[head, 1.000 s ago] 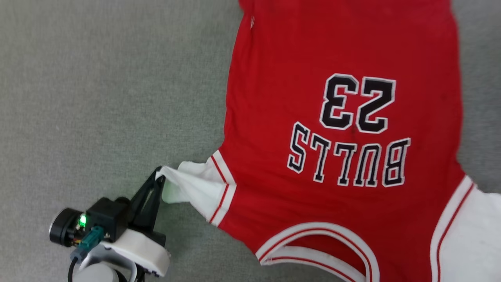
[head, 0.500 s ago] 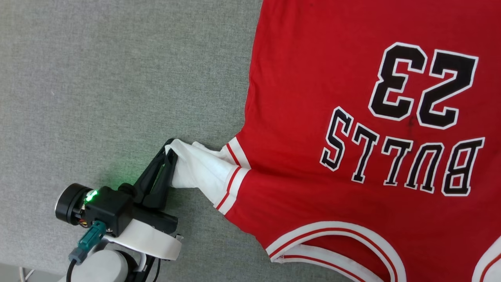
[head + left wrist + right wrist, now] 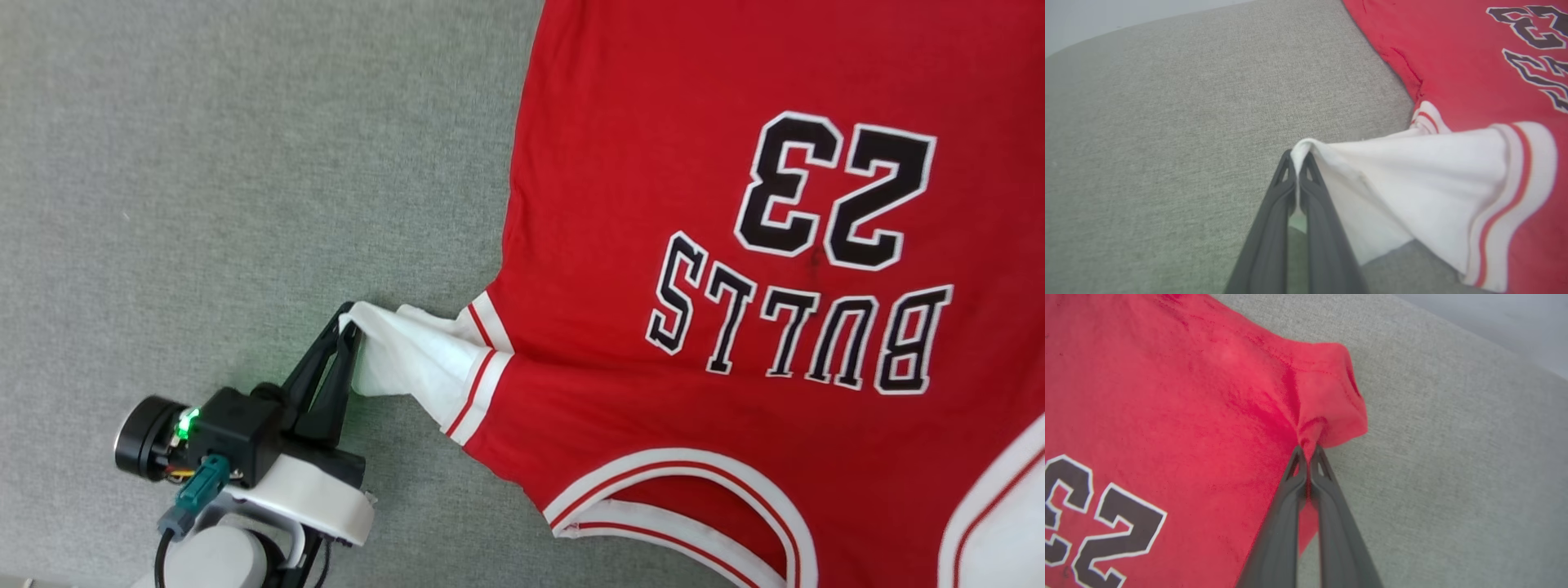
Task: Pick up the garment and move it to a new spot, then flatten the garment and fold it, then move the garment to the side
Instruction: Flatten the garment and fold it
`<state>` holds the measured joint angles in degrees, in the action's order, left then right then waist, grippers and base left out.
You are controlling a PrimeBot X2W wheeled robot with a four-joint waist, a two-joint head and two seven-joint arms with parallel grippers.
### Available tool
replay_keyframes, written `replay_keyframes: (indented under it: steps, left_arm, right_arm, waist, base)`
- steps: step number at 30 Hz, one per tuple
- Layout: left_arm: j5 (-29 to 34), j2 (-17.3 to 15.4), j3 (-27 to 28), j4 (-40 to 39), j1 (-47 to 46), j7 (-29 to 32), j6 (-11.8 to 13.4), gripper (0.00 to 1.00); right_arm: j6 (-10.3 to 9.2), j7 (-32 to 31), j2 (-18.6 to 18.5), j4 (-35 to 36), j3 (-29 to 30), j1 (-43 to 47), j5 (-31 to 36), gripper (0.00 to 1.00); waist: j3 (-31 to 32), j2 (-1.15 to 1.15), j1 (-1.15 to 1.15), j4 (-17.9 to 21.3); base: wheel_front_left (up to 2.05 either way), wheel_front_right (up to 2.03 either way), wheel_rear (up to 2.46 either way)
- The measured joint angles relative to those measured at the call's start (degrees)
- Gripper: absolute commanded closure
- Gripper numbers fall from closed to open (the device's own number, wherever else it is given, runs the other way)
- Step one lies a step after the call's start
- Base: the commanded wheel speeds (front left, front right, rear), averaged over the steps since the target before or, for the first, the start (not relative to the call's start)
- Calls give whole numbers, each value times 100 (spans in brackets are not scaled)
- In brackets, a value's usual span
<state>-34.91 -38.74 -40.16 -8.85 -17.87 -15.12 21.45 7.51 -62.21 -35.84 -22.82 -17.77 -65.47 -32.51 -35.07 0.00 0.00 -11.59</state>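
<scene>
Closest in, at the lower left of the head view: left gripper (image 3: 349, 322), green light (image 3: 188, 422) aglow on its dark housing, fingers pressed together on the tip of a white sleeve (image 3: 412, 359). Pinches that cloth into a small peak and draws it taut away from the red body, striped trim (image 3: 478, 380) just behind the grip.

Just past it: the garment (image 3: 653, 147), spread printed face up on the grey fabric surface (image 3: 204, 163), collar (image 3: 678, 482) toward the robot, lettering (image 3: 800, 327) and black white-outlined numerals (image 3: 833, 192) upside down from the head camera. Lies mostly flat and runs off the top and right edges of that view.

Farther out, along the right wrist view: right gripper (image 3: 1308, 451), fingers likewise closed tight, gripping a bunched fold of red cloth at the garment's edge, just below a rounded corner (image 3: 1331, 388). Beyond that corner, bare grey surface up to a pale border.
</scene>
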Motion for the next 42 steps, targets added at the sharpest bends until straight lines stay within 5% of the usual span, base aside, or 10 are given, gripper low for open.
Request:
replay_keyframes:
  steps: [9, 16, 21, 29, 35, 36, 37, 42]
  left_arm:
    - [-136, -79, 99, 45, 567, 4, 158, 100]
    - [-231, -127, 202, 20, 1055, 4, 283, 100]
    - [-264, -170, 344, -31, 1339, 4, 331, 100]
    - [-246, -140, 525, -40, 1524, 4, 271, 100]
    - [-207, -97, 581, 4, 1545, 4, 175, 100]
    - [-207, -97, 586, 15, 1558, 4, 172, 100]
    - [-207, -97, 592, 26, 1567, 4, 166, 100]
    - [-177, -90, 598, 41, 1597, 4, 130, 100]
  right_arm:
    - [0, 432, -1087, 1176, -894, 809, -988, 100]
    - [0, 848, -2059, 2185, -1146, 2453, -1586, 100]
    - [0, 1302, -2332, 2365, -944, 3897, -1914, 100]
    - [1, 2094, -1849, 1949, -259, 6044, -2195, 100]
    - [1, 2431, -1293, 1666, 185, 6711, -2111, 100]
    - [1, 2463, -1228, 1655, 282, 6755, -2089, 76]
    - [1, 2476, -1178, 1656, 376, 6781, -2087, 0]
    - [-1, 2524, -1174, 2089, 931, 6687, -1906, 0]
  waist:
    - [886, 0, 0, 292]
    - [1506, 0, -1, 606]
    - [1760, 0, -1, 905]
    - [1902, 0, -1, 1137]
    - [1871, 0, -1, 1136]
    - [1877, 0, -1, 1136]
    - [1887, 0, -1, 1140]
    - [1932, 0, -1, 1128]
  base:
    - [0, 0, 0]
    - [0, 0, 0]
    - [0, 0, 0]
    - [0, 0, 0]
    - [0, 0, 0]
    - [0, 0, 0]
    - [0, 0, 0]
    - [0, 0, 0]
